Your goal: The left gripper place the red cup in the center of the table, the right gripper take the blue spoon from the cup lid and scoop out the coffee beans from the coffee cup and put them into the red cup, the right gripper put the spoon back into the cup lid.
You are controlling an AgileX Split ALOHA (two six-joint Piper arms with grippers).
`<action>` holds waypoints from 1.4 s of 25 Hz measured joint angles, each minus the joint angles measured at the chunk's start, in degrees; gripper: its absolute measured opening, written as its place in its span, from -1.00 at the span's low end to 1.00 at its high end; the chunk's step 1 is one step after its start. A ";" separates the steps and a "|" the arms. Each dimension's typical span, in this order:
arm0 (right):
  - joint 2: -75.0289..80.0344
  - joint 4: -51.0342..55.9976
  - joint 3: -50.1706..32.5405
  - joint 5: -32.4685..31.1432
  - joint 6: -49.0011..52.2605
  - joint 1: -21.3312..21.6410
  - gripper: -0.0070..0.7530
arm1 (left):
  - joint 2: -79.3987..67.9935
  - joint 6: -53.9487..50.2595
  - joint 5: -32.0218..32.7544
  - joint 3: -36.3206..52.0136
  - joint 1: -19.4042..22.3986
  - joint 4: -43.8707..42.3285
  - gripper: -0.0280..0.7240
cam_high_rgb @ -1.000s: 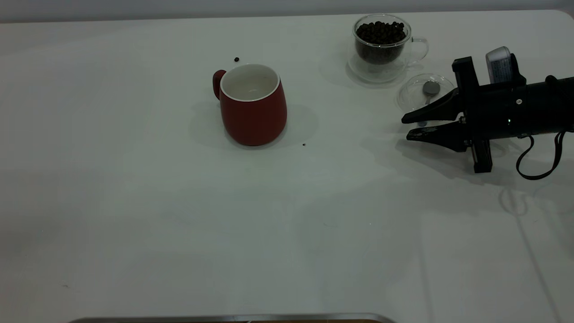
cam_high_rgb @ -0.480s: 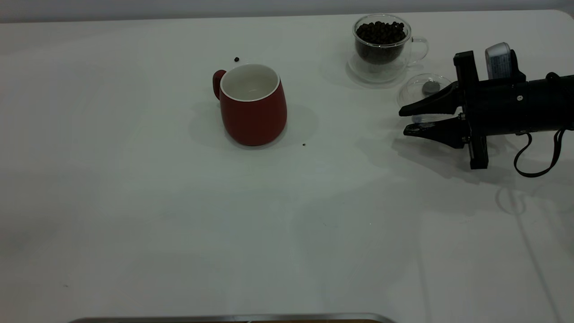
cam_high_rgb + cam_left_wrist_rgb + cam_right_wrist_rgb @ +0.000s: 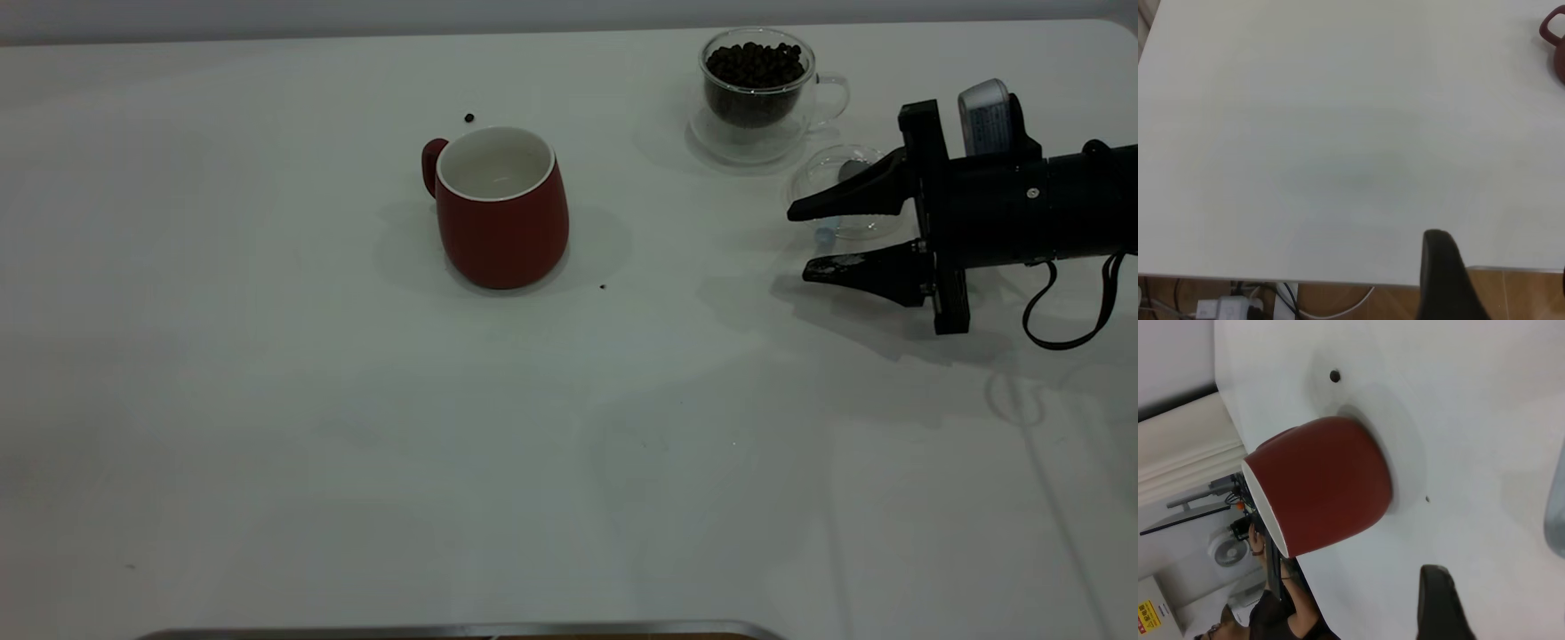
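Note:
The red cup [image 3: 502,209] stands upright near the middle of the table [image 3: 356,427], white inside, handle to the left; it also shows in the wrist views [image 3: 1555,40] [image 3: 1325,483]. At the far right stands the coffee cup [image 3: 756,84], heaped with coffee beans [image 3: 754,62]. Just beside it lies the cup lid [image 3: 827,182] holding the blue spoon [image 3: 825,235], largely hidden behind my right gripper [image 3: 800,244]. That gripper lies level and open, its upper jaw across the lid, the spoon's handle end showing between the jaws. My left gripper [image 3: 1500,257] hangs open over the table's edge, far from the cup.
Stray beans lie behind the red cup [image 3: 468,117] and at its right front [image 3: 603,287]. The right arm's black cable [image 3: 1067,311] loops down toward the tabletop. A person [image 3: 1271,613] is beyond the table's far side in the right wrist view.
The right gripper has shifted slightly toward the lid and the table's far side, and its jaws have spread wider. Its upper jaw now covers more of the spoon's bowl.

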State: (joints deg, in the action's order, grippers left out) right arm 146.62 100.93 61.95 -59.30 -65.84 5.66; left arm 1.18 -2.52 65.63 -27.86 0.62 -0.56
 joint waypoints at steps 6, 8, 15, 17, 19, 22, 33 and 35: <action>-2.48 -1.97 0.00 1.05 -0.30 0.00 0.29 | 0.00 0.00 0.00 0.00 0.00 0.00 0.36; -4.69 -5.21 0.00 2.60 -0.16 0.00 0.29 | 0.00 0.00 0.00 0.00 0.00 0.00 0.36; -19.42 -23.94 -0.05 11.28 8.50 -0.02 0.29 | 0.00 0.00 0.00 0.00 0.00 0.00 0.36; -26.25 -29.96 -0.10 12.78 13.24 -0.61 0.29 | 0.00 0.00 0.00 0.00 0.00 0.00 0.36; -33.37 -36.71 -0.10 12.92 17.74 -1.81 0.29 | 0.00 0.00 0.00 0.00 0.00 0.00 0.36; -45.64 -46.76 -0.23 12.63 24.73 -4.37 0.29 | 0.00 0.00 0.00 0.00 0.00 0.00 0.36; -81.36 -87.47 -9.68 -1.68 57.01 -13.08 0.29 | 0.00 0.06 0.00 0.00 0.00 0.00 0.36; -87.94 -90.93 -15.80 -1.37 60.82 -13.14 0.29 | 0.00 0.06 0.00 0.00 0.00 0.00 0.36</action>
State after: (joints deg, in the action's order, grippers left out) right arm 58.67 10.00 46.15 -60.67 -5.02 -7.47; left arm 1.18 -2.46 65.63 -27.86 0.62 -0.56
